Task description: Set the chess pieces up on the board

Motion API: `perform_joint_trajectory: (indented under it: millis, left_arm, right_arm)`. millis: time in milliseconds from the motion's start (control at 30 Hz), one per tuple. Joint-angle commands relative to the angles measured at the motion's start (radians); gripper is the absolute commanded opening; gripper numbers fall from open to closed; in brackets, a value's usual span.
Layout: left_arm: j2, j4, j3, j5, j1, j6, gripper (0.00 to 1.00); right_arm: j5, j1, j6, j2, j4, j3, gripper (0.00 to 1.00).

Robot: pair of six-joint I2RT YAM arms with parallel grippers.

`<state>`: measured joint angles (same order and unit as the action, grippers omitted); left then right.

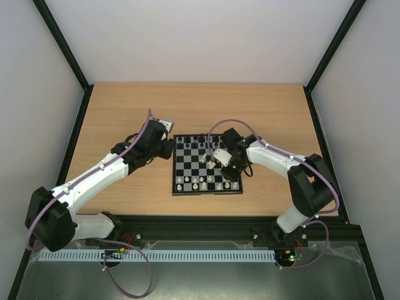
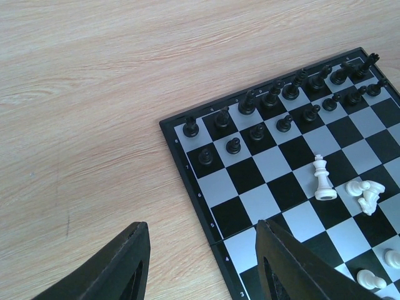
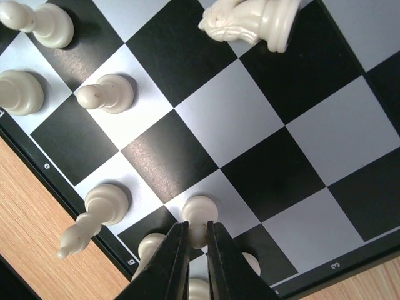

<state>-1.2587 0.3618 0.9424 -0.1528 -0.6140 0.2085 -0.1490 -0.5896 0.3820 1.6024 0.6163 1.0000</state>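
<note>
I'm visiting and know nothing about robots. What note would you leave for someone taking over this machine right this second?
Left hand: open, empty, hovering at the left edge of the small black-and-grey checkered chessboard.
Right hand: shut on a cream-white pawn near the board's edge.
Done: black chessmen stand in two rows on the far side; some cream-white chessmen stand on the near rows.
Left: place the held pawn; a cream-white king lies mid-board beside toppled cream-white pieces, and a cream-white knight lies on its side; all need home squares.

Light wood table; plain white walls; black frame posts.
</note>
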Motion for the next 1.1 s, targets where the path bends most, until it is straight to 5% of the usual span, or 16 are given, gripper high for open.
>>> perform_joint_trajectory:
  millis: [0, 367, 1067]
  left_arm:
    - [-0.008, 0.012, -0.002, 0.006, 0.0, -0.01, 0.48]
    - [-0.013, 0.013, -0.002, 0.01, 0.0, -0.009, 0.48]
    - [-0.011, 0.013, -0.002, 0.006, 0.0, -0.01, 0.48]
  right_arm:
    - [0.013, -0.006, -0.002, 0.007, 0.065, -0.013, 0.13]
    - [-0.055, -0.007, -0.014, -0.017, 0.141, 0.175, 0.22]
    - [-0.086, -0.022, -0.123, 0.3, 0.033, 0.379, 0.25]
